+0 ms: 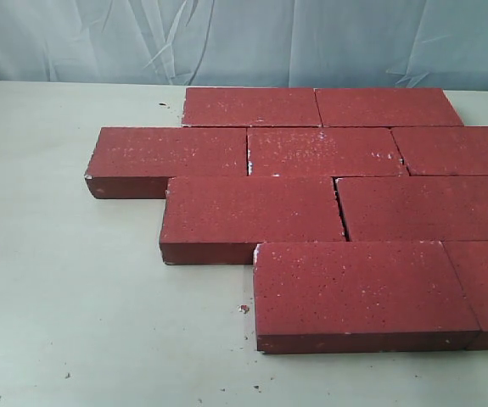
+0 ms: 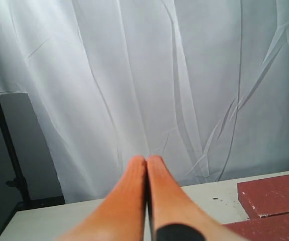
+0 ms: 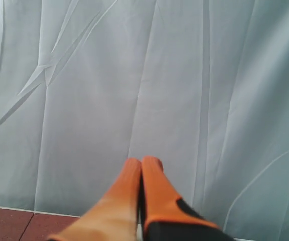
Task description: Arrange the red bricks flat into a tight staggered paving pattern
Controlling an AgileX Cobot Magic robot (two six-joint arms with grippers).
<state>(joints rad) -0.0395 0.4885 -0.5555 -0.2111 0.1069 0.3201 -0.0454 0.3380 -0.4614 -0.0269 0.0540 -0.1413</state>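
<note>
Several dark red bricks lie flat on the pale table [image 1: 74, 297] in staggered rows that touch one another. The back row starts with a brick [image 1: 250, 107]; the second row starts further left with a brick [image 1: 169, 153]; the third row's left brick [image 1: 250, 209] sits offset to the right; the nearest row's brick [image 1: 354, 290] is offset further right. The rows run off the right edge of the exterior view. Neither gripper shows there. My left gripper [image 2: 146, 159] is shut and empty, raised before the curtain, with brick corners [image 2: 272, 195] beside it. My right gripper [image 3: 142, 160] is shut and empty too, with a brick edge [image 3: 8, 223] low in its view.
A white curtain [image 1: 244, 38] hangs behind the table's far edge. Small crumbs and chips [image 1: 244, 309] lie on the table near the front bricks. A black stand [image 2: 6, 145] rises off the table's corner in the left wrist view.
</note>
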